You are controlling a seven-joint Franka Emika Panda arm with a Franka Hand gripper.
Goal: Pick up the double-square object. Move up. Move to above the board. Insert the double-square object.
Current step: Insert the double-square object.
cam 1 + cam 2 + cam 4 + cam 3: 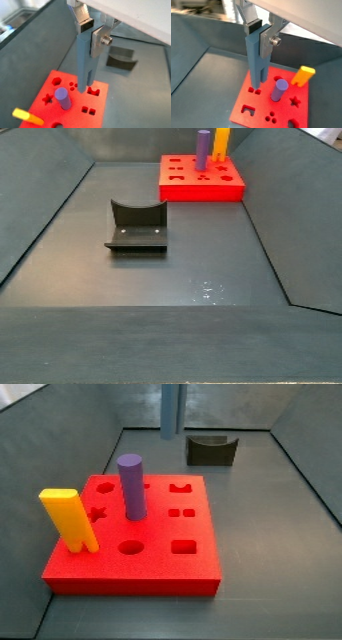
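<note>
Gripping the double-square object (85,55) by its top, the gripper (89,31) is closed on it and hanging over the board (103,112) — the peg's foot is hovering by the board's far edge in one wrist view and by the two small squares in the other. Judging by this, the move above the board is under way; next it is needing alignment with the two small squares (89,110), then a straight descent. Left to right in a side view, a yellow peg (67,520), a purple cylinder (131,486) and a dark U-shaped block (211,450) are standing — the cylinder looks closest to the path.
</note>
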